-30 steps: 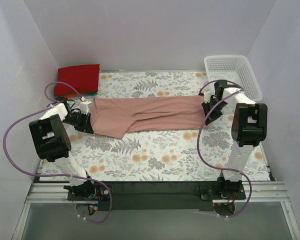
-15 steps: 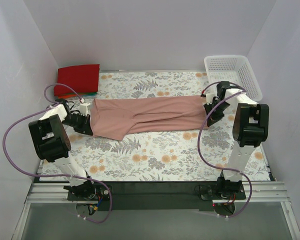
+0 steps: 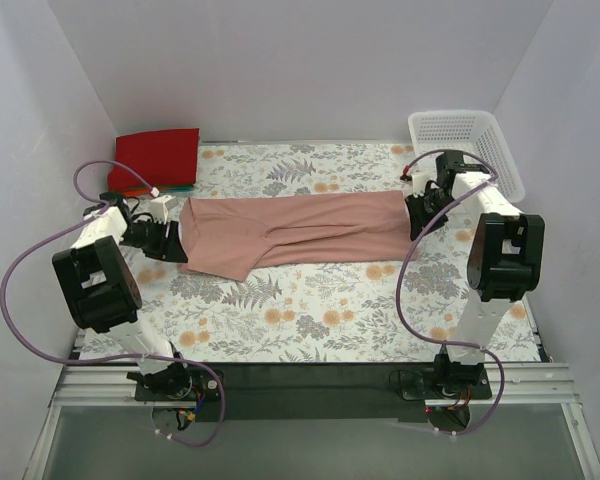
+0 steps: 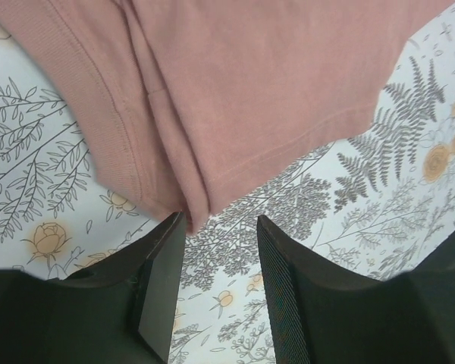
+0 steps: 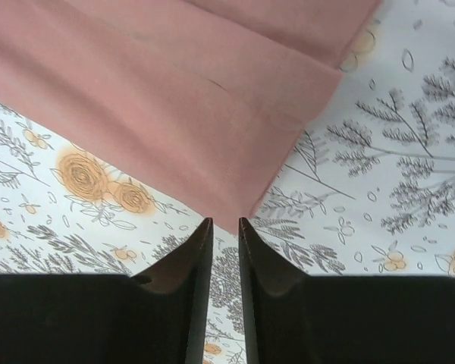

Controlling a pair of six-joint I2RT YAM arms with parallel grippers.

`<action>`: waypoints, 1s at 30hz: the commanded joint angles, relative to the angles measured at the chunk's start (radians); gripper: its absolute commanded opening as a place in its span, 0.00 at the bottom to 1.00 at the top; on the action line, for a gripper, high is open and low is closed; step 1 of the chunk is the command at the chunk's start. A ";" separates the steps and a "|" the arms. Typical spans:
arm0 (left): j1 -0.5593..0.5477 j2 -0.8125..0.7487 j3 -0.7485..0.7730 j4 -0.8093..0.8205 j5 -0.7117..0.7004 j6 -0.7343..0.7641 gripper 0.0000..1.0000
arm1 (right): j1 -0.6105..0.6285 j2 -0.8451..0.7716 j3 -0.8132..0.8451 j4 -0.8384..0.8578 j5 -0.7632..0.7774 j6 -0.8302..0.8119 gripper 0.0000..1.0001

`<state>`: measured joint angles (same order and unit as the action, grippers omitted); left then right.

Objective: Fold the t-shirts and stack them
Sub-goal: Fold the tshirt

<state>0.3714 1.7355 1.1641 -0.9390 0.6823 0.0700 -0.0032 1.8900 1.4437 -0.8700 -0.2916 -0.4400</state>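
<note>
At the far left corner of the table, a folded red t-shirt (image 3: 158, 157) tops a small pile, with a teal edge showing beneath it. That corner looks like the place where finished shirts are stacked.

Just in front of the pile, the left gripper (image 4: 220, 227) sits low at the left end of the dusty pink t-shirt (image 3: 300, 228). Its fingers are spread well apart and hold nothing, and a hemmed corner of the shirt lies just ahead of one fingertip, probably so that corner can be pinched.

The pink shirt lies flat across the middle of the table as a long band, already narrowed lengthwise, with one flap sagging toward the near side. It probably still needs folding end to end.

At its right end, the right gripper (image 5: 222, 224) points at the shirt's corner. Its fingers stand only a narrow slit apart with no cloth between them. The two grippers sit at opposite ends of the shirt, which suits lifting both ends together.

Beyond it, a white lattice basket (image 3: 500, 150) stands in the far right corner.

A floral table cloth (image 3: 310, 310) covers the table, and plain white walls enclose it on three sides.
</note>
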 commanded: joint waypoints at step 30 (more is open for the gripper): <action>-0.638 -0.254 -0.320 0.400 -0.302 -0.366 0.51 | 0.276 0.061 0.032 0.062 -0.092 0.099 0.24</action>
<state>-0.2298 1.4605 0.8314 -0.6044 0.4492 -0.2466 0.2707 1.9461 1.4574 -0.8303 -0.3889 -0.3508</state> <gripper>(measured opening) 0.522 0.241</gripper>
